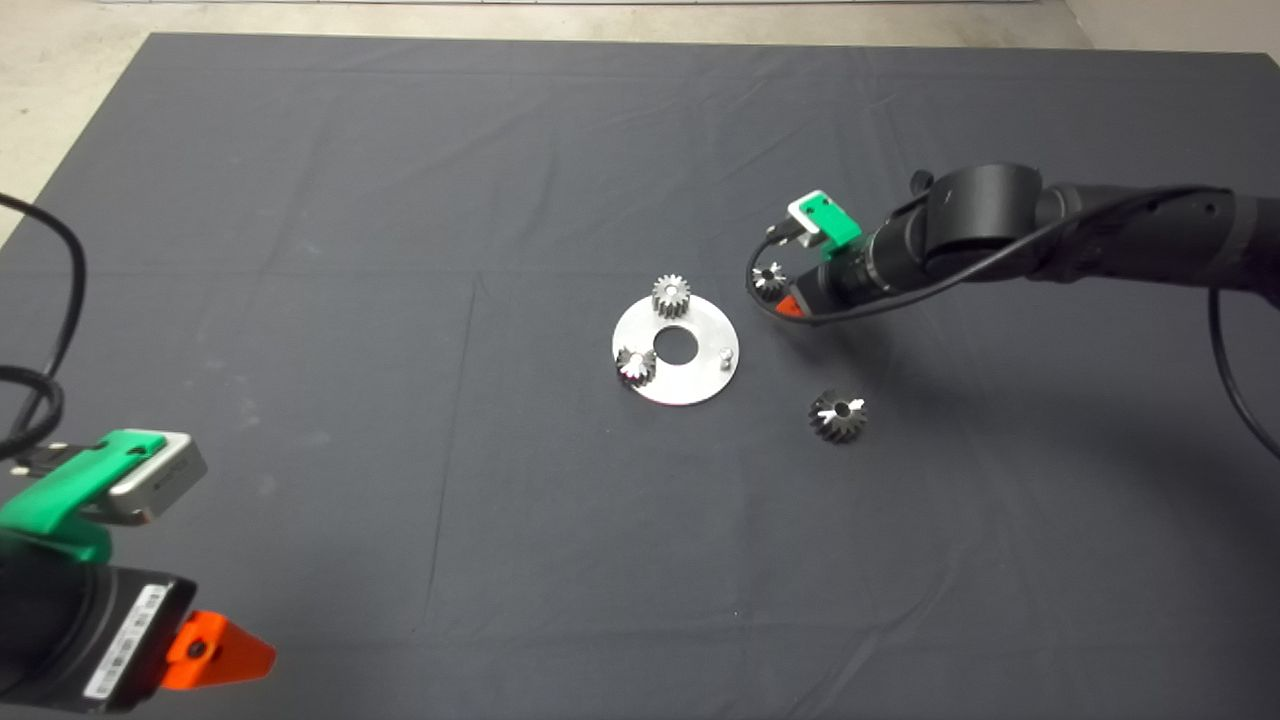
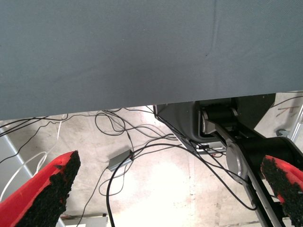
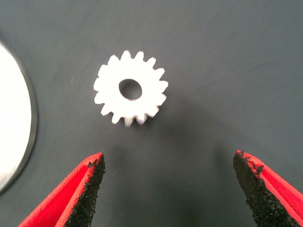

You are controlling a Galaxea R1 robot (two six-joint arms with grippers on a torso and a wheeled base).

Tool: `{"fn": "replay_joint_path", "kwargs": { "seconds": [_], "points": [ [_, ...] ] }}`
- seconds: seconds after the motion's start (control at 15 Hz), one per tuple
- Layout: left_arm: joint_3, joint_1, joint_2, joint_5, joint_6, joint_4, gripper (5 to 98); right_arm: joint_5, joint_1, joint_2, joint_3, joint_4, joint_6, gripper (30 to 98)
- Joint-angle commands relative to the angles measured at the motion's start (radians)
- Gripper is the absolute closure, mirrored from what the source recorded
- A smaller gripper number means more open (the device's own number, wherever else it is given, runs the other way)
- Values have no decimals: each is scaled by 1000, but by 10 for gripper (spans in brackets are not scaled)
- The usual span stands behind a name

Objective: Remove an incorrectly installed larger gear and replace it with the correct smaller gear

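Right arm poised over a loose small gear beside the plate.

On the desk [image 1: 300, 200], the round plate [image 1: 690, 378] carries two small gears at 12 and 8 o'clock. The larger gear [image 1: 838, 415] lies at the plate's 4 o'clock, the smaller gear [image 3: 131, 88] at its 2 o'clock under the right gripper [image 3: 168, 189], jaws released. The left gripper [image 2: 175, 189] waits at 8 o'clock, jaws released.

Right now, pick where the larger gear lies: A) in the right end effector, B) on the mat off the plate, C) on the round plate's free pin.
B: the larger gear lies flat on the mat, clear of the plate, with the open right end effector over a smaller gear.
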Motion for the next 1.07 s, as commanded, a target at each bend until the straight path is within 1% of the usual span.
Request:
{"fn": "replay_joint_path", "kwargs": {
  "seconds": [0.0, 0.07, 0.13, 0.2, 0.27, 0.33, 0.4, 0.6, 0.8, 1.0],
  "points": [
    [17, -9, -1, 6, 2, -17, 54, 12, 33, 7, -20, -24, 29, 565],
    [17, -9, -1, 5, 2, -17, 54, 27, 31, 6, -20, -24, 59, 565],
    [17, -9, -2, 6, 2, -17, 54, 50, 31, 3, -20, -24, 91, 565],
    [17, -9, -2, 6, 2, -17, 54, 78, 30, -2, -22, -24, 123, 565],
    [17, -9, -2, 6, 2, -17, 54, 100, 30, -4, -25, -26, 145, 565],
    [17, -9, -2, 6, 2, -17, 54, 120, 25, 3, -36, -33, 153, 565],
    [17, -9, -1, 6, 2, -17, 54, 127, 22, 7, -39, -48, 156, 565],
    [17, -9, -1, 6, 2, -17, 54, 128, 8, 17, -43, -67, 156, 565],
    [17, -9, -1, 6, 2, -17, 54, 127, -5, 47, -57, -130, 153, 565],
    [17, -10, -2, 6, 2, -17, 54, 127, -15, 64, -83, -135, 153, 565]
  ]
}}
